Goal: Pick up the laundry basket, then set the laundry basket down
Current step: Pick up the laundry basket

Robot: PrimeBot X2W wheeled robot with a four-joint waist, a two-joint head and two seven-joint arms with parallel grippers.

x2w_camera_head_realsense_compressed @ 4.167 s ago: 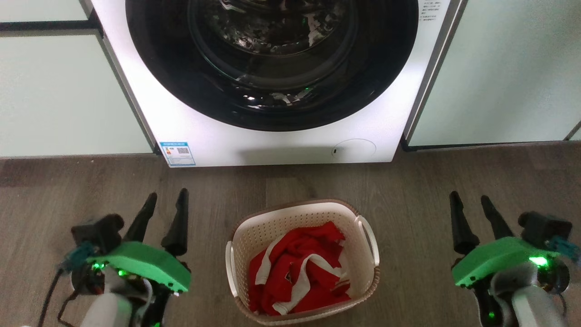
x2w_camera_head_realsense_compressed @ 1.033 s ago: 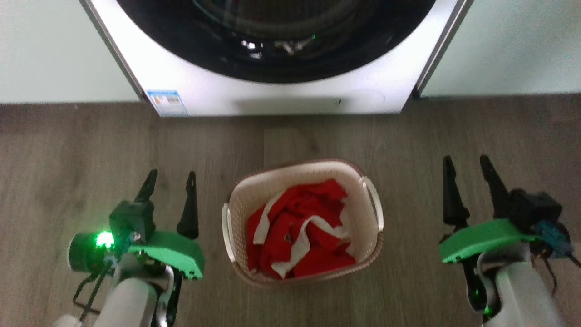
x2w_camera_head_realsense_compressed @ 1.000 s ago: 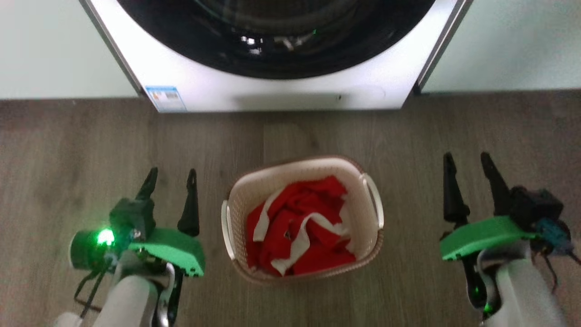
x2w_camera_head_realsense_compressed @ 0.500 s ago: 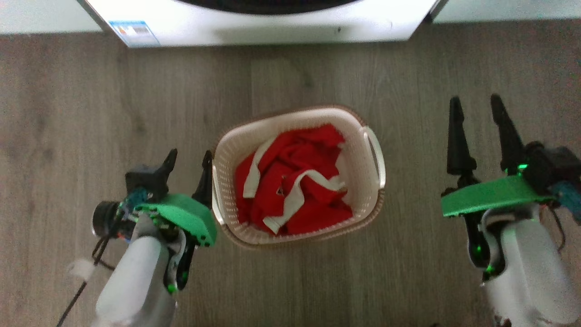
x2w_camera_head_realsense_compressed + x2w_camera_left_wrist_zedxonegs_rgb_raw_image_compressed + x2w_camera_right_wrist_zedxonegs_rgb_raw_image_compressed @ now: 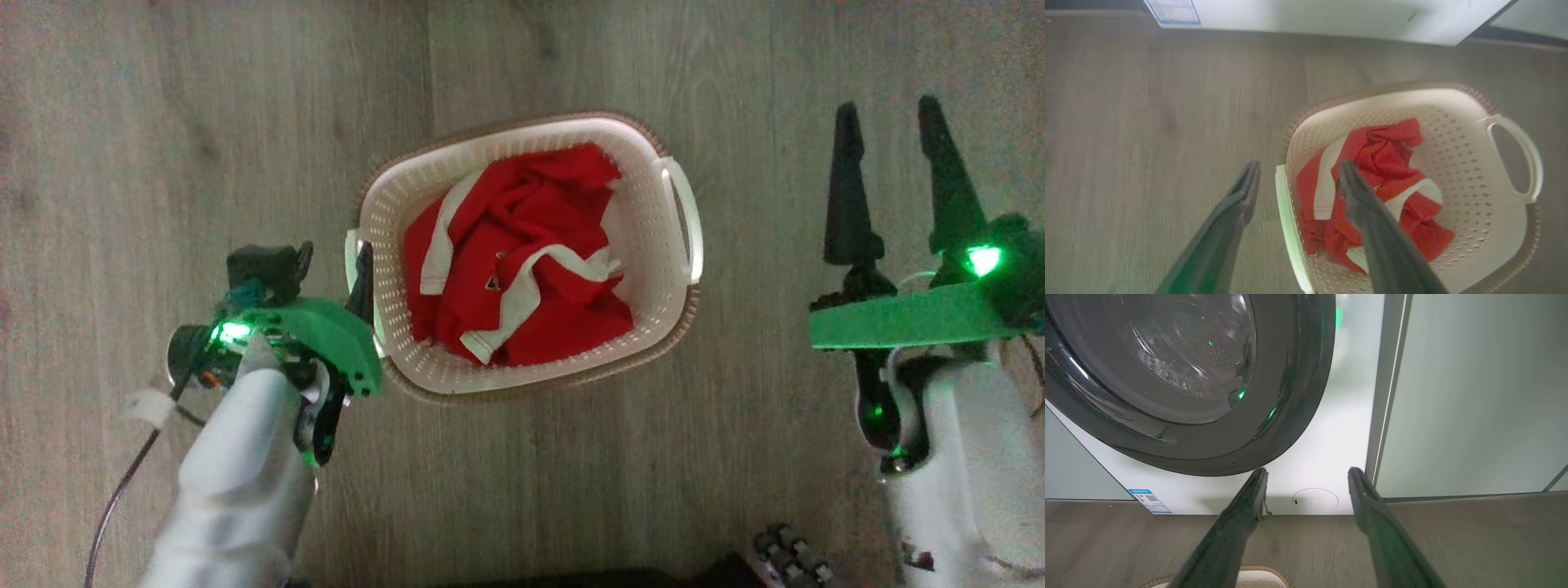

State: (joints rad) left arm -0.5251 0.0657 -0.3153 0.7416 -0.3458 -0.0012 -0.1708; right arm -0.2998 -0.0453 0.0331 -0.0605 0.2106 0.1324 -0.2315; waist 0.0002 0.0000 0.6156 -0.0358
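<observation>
Wood floor (image 5: 163,122). Your left wrist view: left gripper (image 5: 1299,167) wide, laundry basket (image 5: 1453,122) handle (image 5: 1284,204) between fingers (image 5: 1372,220). Right wrist: right gripper (image 5: 1307,471) wide, washing machine (image 5: 1323,457) ahead.

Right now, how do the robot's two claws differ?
The left gripper straddles the left handle of the laundry basket, one finger inside, one outside; the right gripper stands clear of it. The left gripper points down; the right gripper points toward the washing machine. Both are open, holding nothing.
</observation>
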